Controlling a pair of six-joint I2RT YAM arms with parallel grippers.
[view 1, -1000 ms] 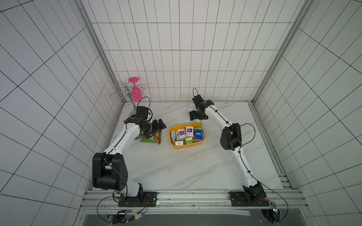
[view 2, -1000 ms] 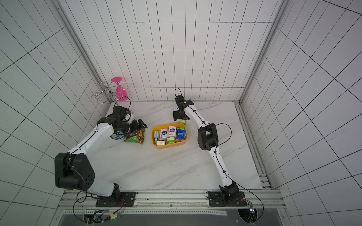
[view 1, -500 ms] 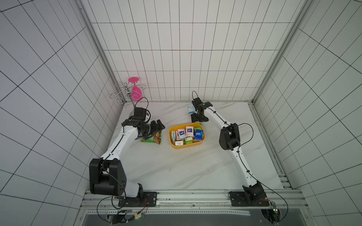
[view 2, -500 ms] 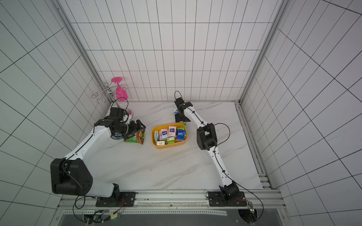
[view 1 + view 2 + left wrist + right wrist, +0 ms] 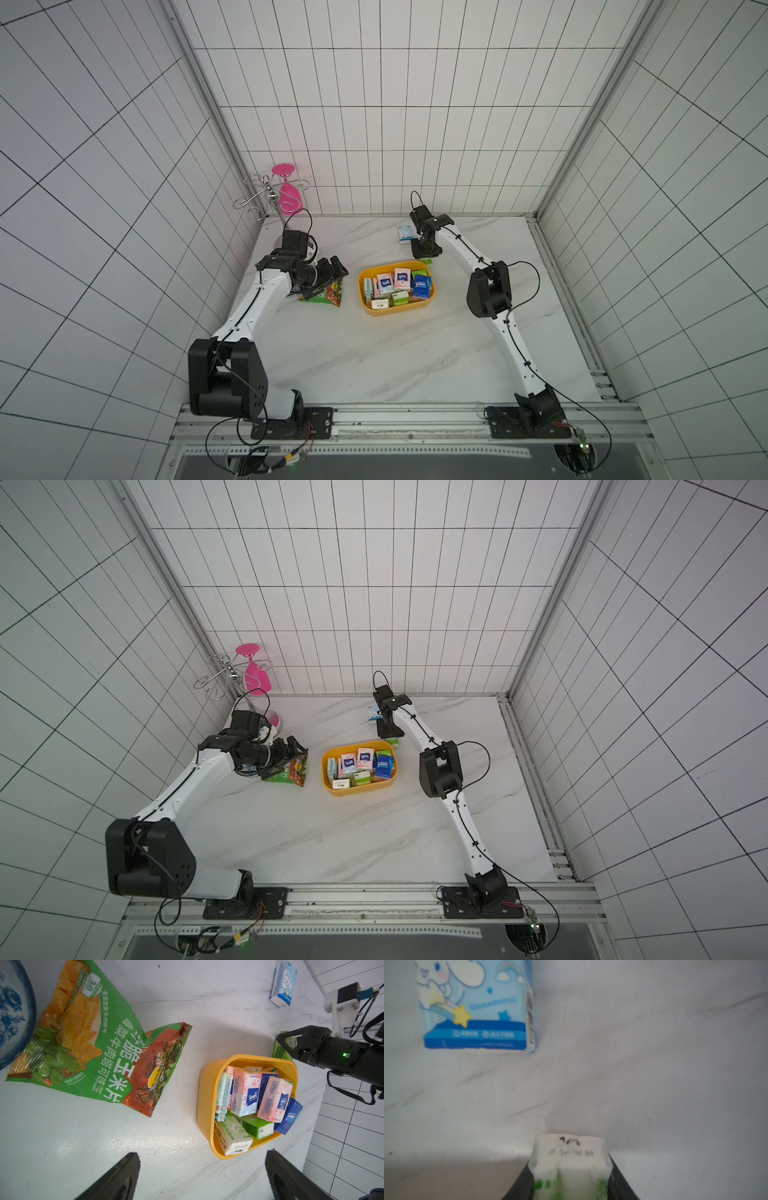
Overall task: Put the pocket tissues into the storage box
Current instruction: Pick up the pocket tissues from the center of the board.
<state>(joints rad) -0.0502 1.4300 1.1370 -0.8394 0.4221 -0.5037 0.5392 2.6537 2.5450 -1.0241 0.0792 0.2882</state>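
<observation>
Grip check first: right gripper (image 5: 571,1182) is clamped on the green packet (image 5: 569,1157). In the right wrist view the soft wrapper bulges between both jaws, and only the packet's end is caught. In a top view that packet (image 5: 426,261) sits just above the upper right corner of the storage box (image 5: 365,301), mid-frame. Left gripper (image 5: 203,1178) has its jaws wide apart with nothing between them, and hangs by the snack bag (image 5: 99,1043).

I judge this step to be a lift and a short carry. I'd raise it straight up until it clears the yellow rim, move down-frame over the box and let go low. The box is crowded and a dark blue packet (image 5: 289,1116) leans over the rim, so a high drop could bounce out. An end-only hold on a soft pack may slip, so go slowly.

One light-blue packet (image 5: 405,232) lies on the table, upper left of the right gripper, outside the box.

Writing:
- "Tempo" on the pink packets (image 5: 246,1093) and on the dark blue packet.
- "Cinnamoroll", blurred, on the light-blue packet.
- A stamped code on the green packet's end, only partly legible.
- Chinese characters, "CRISPY" and "30" on the snack bag.
</observation>
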